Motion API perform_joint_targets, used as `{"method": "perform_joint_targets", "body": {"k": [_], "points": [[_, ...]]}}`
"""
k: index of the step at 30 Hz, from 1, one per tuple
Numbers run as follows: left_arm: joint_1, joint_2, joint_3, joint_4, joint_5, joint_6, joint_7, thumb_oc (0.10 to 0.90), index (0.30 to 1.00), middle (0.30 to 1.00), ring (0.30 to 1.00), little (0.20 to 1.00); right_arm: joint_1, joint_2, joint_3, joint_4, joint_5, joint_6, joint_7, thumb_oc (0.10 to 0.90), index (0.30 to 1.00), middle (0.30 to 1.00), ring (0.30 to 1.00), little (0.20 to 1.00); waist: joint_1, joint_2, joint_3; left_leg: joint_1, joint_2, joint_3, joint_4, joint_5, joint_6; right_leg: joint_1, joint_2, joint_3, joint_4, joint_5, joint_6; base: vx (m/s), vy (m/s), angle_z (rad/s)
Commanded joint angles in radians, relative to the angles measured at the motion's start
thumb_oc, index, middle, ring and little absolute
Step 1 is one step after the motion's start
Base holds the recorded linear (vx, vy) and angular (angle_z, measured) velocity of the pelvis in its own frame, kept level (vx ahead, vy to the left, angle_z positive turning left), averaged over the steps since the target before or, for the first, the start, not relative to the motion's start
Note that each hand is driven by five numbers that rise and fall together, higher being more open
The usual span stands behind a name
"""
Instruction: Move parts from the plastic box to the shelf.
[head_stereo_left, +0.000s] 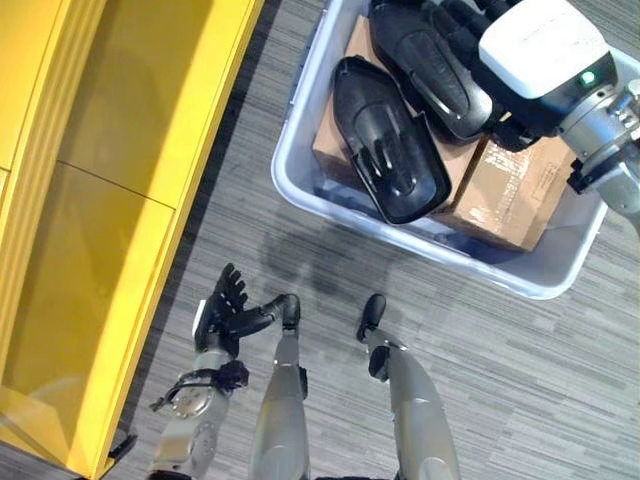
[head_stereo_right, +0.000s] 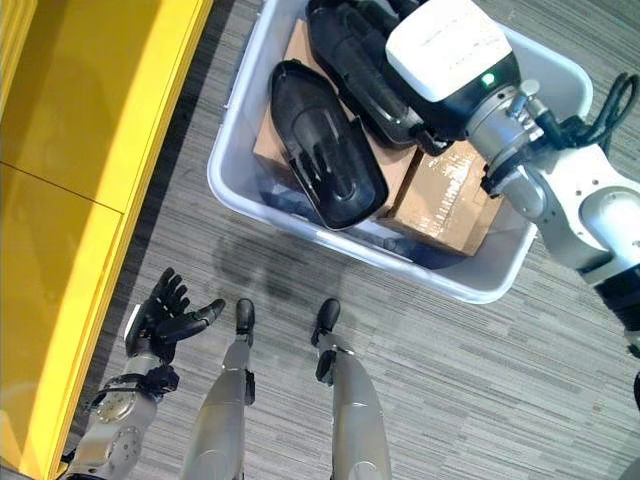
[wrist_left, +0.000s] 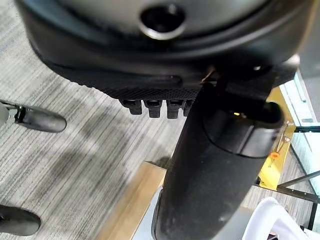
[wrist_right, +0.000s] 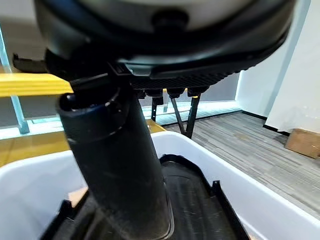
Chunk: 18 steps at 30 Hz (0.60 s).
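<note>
The white plastic box (head_stereo_left: 292, 150) stands on the floor at upper right. Two black moulded parts lie in it on brown cardboard boxes (head_stereo_left: 505, 190): one part (head_stereo_left: 388, 140) nearer me, the other (head_stereo_left: 430, 70) further back. My right hand (head_stereo_left: 465, 15) reaches into the box over the far part; in the right wrist view its thumb (wrist_right: 117, 165) stands straight just above that black part (wrist_right: 195, 200), holding nothing. My left hand (head_stereo_left: 222, 310) hangs low beside the yellow shelf (head_stereo_left: 120, 200), fingers spread and empty.
The yellow shelf runs along the whole left side, its edge close to my left hand. Grey striped carpet lies between the shelf and the box. The box's white walls (wrist_right: 260, 200) rise around my right hand.
</note>
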Motion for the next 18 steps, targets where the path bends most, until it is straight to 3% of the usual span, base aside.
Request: {"method": "perform_joint_targets", "body": {"k": [1, 18], "points": [[0.063, 0.048, 0.019, -0.104, -0.025, -0.084, 0.009, 0.9, 1.0, 1.0, 1.0, 1.0, -0.158, -0.047, 0.02, 0.002, -0.007, 0.026, -0.069, 0.9, 1.0, 1.0, 1.0, 1.0, 0.008, -0.001, -0.019, 0.147, 0.128, -0.015, -0.037, 0.009, -0.049, 0.045, -0.092, 0.092, -0.025, 0.07, 0.169, 0.0, 0.005, 0.04], [0.052, 0.048, -0.008, -0.091, -0.049, -0.107, 0.011, 0.9, 1.0, 1.0, 1.0, 1.0, -0.314, -0.042, 0.186, 0.248, 0.056, 0.052, -0.086, 0.9, 1.0, 1.0, 1.0, 1.0, 0.005, 0.033, 0.004, 0.094, 0.118, -0.026, -0.037, 0.047, -0.065, -0.038, -0.1, 0.1, 0.019, 0.057, 0.154, 0.0, 0.0, -0.01]]}}
